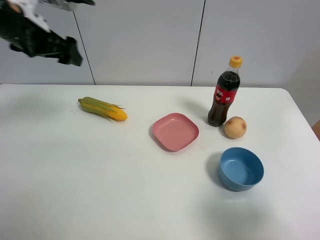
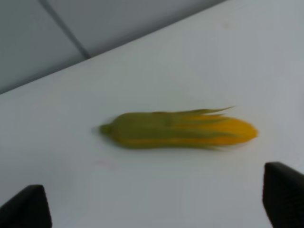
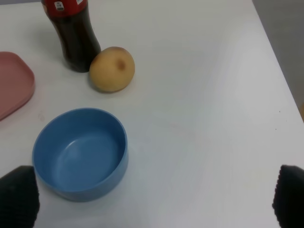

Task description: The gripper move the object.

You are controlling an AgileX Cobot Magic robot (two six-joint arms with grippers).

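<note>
I hold both end effectors released, the left one moving, the right one still.

On the white bench, a corn cob lies at ten o'clock, a pink plate sits centrally, a cola bottle stands at two o'clock, and a blue bowl rests at four o'clock.

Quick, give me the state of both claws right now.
Left claw: open, holding nothing, above the corn cob.
Right claw: open, holding nothing, over the table near the blue bowl and the potato-like lump.
</note>
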